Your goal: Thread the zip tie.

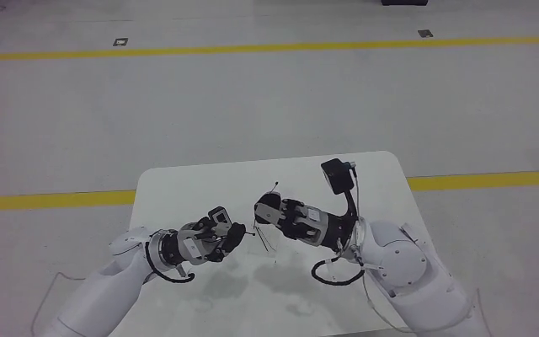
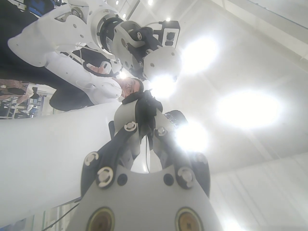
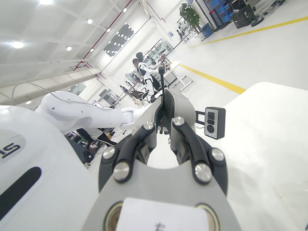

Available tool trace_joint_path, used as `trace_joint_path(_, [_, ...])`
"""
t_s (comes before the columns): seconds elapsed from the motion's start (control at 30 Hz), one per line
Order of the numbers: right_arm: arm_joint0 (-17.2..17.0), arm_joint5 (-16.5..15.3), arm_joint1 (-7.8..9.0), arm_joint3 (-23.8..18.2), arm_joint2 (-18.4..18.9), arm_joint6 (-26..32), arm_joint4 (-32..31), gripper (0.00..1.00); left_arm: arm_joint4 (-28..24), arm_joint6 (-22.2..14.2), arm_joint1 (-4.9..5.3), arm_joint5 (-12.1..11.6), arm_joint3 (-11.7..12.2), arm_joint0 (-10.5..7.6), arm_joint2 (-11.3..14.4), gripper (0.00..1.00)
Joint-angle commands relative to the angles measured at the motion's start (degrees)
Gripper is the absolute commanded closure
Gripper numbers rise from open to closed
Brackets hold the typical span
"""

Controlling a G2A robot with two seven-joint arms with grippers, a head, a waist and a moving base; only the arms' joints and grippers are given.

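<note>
A thin black zip tie [image 1: 276, 187] is held above the white table [image 1: 185, 189] between both arms. My right gripper [image 1: 264, 211] is shut on its strap, and the head end [image 3: 161, 72] sticks up beyond the fingers. In the right wrist view the right gripper [image 3: 164, 98] pinches the strap edge-on. My left gripper [image 1: 244, 232] sits just to the left of it, fingertips nearly touching. The left gripper [image 2: 144, 106] points upward and is shut on the thin tail of the zip tie [image 2: 146, 150], which runs back between the fingers.
The left arm's black wrist camera [image 3: 214, 122] hangs beside the right gripper. The right arm [image 2: 134, 39] looms over the left gripper, with bright ceiling lights behind. The table's far edge [image 1: 269, 162] and bare floor lie beyond.
</note>
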Motion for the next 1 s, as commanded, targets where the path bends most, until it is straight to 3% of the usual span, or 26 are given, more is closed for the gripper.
trace_joint_path(0.0, [0.14,0.0,-0.05,-0.02,-0.29,0.28,0.09,1.0,0.0,0.0,0.0,0.0,0.0,0.0,0.0,1.0])
trace_joint_path(0.97, [-0.88,0.0,-0.03,-0.28,0.18,1.41,-1.01,1.0,0.0,0.0,0.0,0.0,0.0,0.0,0.0,1.0])
